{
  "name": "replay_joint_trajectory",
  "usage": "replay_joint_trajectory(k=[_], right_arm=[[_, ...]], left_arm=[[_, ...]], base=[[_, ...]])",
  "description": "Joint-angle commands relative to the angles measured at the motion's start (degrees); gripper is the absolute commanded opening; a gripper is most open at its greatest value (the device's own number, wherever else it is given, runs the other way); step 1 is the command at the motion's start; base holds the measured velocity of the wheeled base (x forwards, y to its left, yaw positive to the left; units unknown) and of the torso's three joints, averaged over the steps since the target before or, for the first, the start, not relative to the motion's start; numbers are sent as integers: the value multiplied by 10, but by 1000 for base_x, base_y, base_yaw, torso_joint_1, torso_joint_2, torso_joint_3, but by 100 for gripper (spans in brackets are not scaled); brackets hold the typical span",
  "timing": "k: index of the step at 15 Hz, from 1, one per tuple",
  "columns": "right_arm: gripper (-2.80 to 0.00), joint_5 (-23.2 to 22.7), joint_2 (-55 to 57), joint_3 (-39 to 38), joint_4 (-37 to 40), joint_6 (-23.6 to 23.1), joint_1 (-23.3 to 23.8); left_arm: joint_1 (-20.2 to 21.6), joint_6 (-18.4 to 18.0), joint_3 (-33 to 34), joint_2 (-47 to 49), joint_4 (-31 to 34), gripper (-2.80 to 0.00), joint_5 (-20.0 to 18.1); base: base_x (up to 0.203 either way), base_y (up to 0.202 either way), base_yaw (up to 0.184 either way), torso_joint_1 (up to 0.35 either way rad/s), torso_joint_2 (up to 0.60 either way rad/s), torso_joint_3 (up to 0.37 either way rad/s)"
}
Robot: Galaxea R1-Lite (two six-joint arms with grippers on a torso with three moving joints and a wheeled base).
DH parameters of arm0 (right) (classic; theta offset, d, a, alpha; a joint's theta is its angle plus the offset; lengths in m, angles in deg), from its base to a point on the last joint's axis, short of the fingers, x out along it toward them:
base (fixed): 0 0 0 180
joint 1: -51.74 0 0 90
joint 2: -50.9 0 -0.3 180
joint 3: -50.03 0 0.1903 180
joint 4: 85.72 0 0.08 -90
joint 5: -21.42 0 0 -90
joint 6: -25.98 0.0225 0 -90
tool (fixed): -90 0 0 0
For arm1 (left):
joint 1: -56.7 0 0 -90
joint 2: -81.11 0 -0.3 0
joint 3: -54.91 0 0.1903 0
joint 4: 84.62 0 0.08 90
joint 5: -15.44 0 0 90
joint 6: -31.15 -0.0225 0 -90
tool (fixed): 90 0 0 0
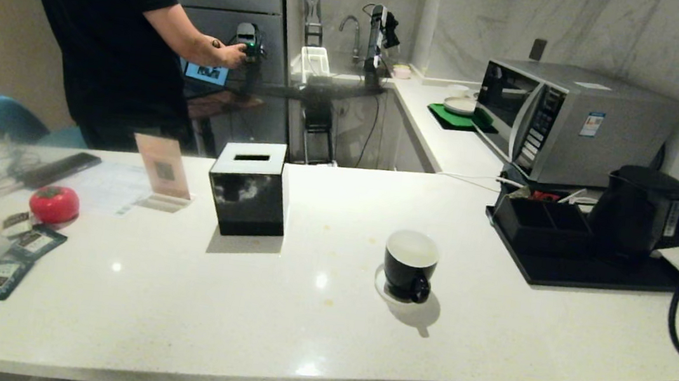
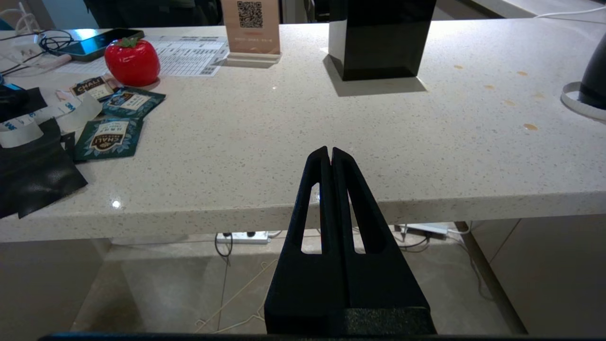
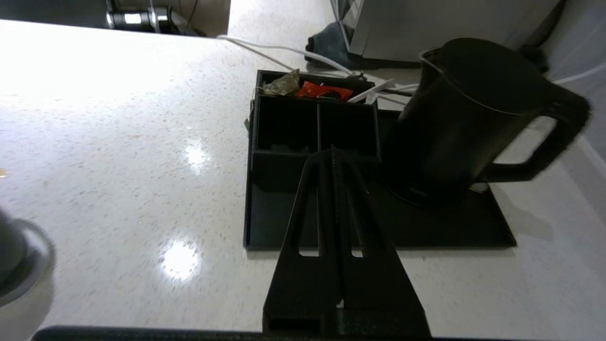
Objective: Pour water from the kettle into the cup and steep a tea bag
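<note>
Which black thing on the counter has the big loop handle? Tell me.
The kettle, standing on the black tray. The cup has only a little loop handle, and the tissue box has none.

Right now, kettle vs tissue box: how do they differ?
Shape: the kettle is a tapered jug with a large loop handle; the tissue box is a cube with a slot in its pale top.
Place: the kettle stands on the black tray near the microwave; the tissue box sits straight on the counter, left of the cup.
Both are black and upright.
</note>
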Motion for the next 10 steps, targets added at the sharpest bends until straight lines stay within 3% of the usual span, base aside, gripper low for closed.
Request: replay_joint_trajectory(k=[1, 10], right_arm=[[-280, 0, 81, 42, -1, -1, 0], [-280, -1, 299, 251, 20, 3, -1]], left_arm=[[0, 0, 0, 1, 0, -280, 0], [0, 0, 0, 1, 0, -280, 0]], base=[[0, 0, 0, 0, 0, 0], [0, 0, 0, 0, 0, 0]])
